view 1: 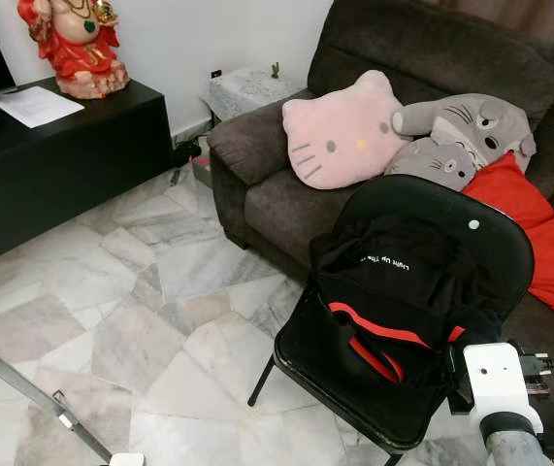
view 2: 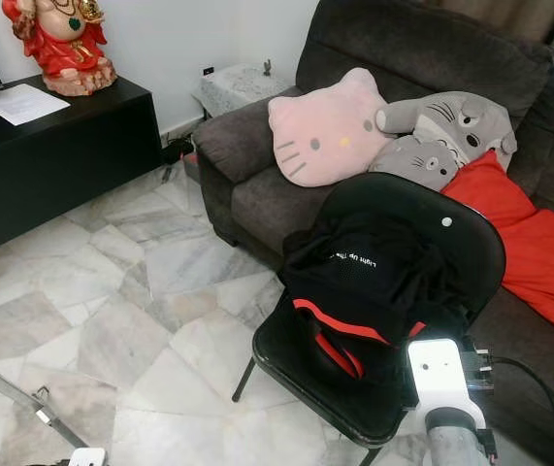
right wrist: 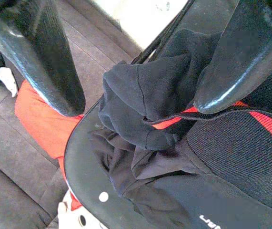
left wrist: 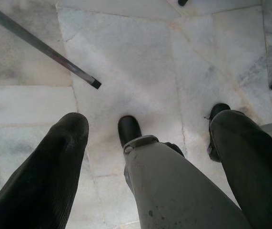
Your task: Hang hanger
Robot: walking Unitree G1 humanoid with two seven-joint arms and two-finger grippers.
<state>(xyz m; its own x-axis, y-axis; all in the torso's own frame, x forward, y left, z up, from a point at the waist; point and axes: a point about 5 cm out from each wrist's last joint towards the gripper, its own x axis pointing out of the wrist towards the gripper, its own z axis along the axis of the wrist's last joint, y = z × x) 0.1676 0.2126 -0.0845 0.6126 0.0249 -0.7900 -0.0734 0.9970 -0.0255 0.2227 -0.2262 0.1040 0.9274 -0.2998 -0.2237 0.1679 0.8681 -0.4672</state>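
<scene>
Right gripper (right wrist: 140, 67), fingers spread, hovers over the black garment (view 1: 398, 282) on the chair (view 1: 495, 243); no hanger visible, so it may snag loose cloth.

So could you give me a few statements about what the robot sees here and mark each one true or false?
1. A black garment with red trim lies heaped on the black chair. True.
2. The pink cat-face cushion lies on the floor. False: it rests on the dark sofa.
3. The right gripper is open, above the garment. True.
4. The left gripper grips the chair. False: it is open, pointing down at the marble floor.
5. A red figurine stands on the black cabinet. True.
6. The blanket on the sofa is blue. False: it is red.
</scene>
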